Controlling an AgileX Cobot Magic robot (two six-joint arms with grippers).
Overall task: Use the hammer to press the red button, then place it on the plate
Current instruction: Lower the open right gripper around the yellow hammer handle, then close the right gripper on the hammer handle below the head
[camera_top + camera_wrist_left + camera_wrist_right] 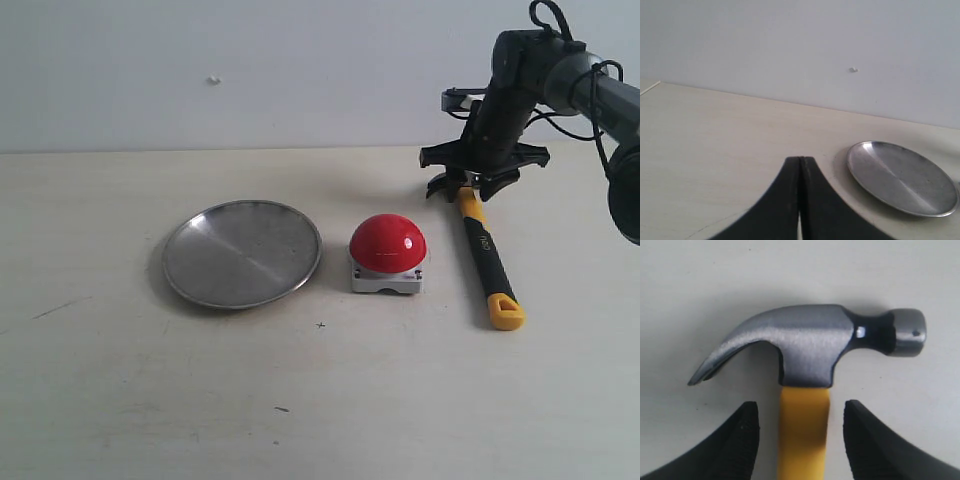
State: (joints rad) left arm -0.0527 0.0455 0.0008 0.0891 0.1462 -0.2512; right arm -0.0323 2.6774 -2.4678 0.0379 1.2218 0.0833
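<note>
Three things lie on the pale, smooth table (320, 400): a plate (242, 253), a red button (388, 243) and a hammer (486, 255).

We see the plate on the left. It is round, shallow and made of silver metal. Its brushed inside shines, and we can see that bare inside all the way across.

Just beside it, but not touching, sits the red button. It is a shiny round dome on a small square grey base.

We find the hammer to the right of the button, lying flat on the table and apart from it. Its head is dark grey metal, with a curved claw on one side and a round flat face on the other. The head points toward the wall (300, 70). The handle is yellow near the head, then black with white letters, and it ends in a yellow loop.

The right fingers (740, 440) are black with little ridges. They are spread wide, one on each side of the yellow handle just below the head. We see a gap on both sides, so they are not holding it.

The left fingers (785, 200) are smooth and black. They are pressed together with nothing between them, high above the table.
</note>
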